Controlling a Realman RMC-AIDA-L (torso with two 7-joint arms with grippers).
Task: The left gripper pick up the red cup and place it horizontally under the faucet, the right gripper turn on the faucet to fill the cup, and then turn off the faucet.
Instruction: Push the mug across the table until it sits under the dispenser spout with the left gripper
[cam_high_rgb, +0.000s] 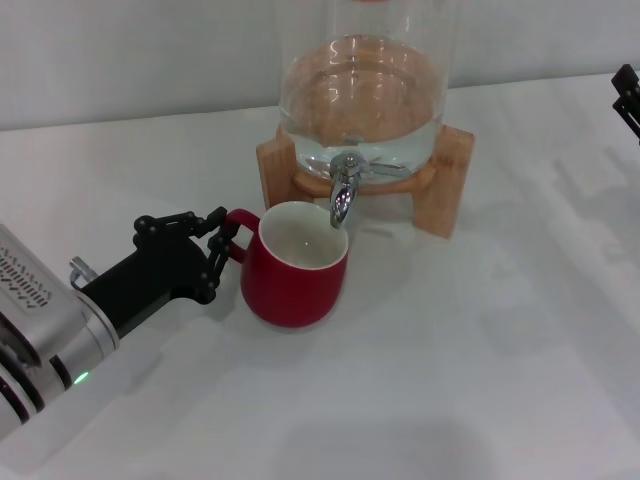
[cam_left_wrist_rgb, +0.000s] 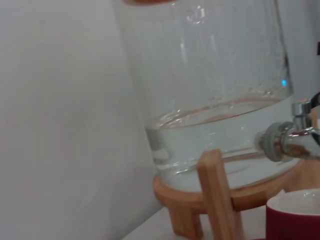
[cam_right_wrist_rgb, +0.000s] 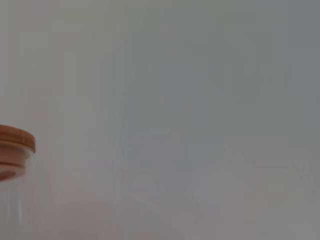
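Head view: the left gripper (cam_high_rgb: 217, 243) clasps the handle of the red cup (cam_high_rgb: 294, 265), standing upright almost under the faucet (cam_high_rgb: 343, 192); the right gripper (cam_high_rgb: 627, 98), far beyond the faucet, fingers unreadable. Left wrist view: cup rim just below the faucet (cam_left_wrist_rgb: 292, 140). Placing looks nearly done; next, the right gripper must reach the lever.

The red cup (cam_high_rgb: 293, 266) looks like glossy glazed ceramic. The faucet (cam_high_rgb: 343, 195) is shiny chrome metal. The clear glass water jar (cam_high_rgb: 362, 95) sits on a smooth wooden stand (cam_high_rgb: 448, 180).
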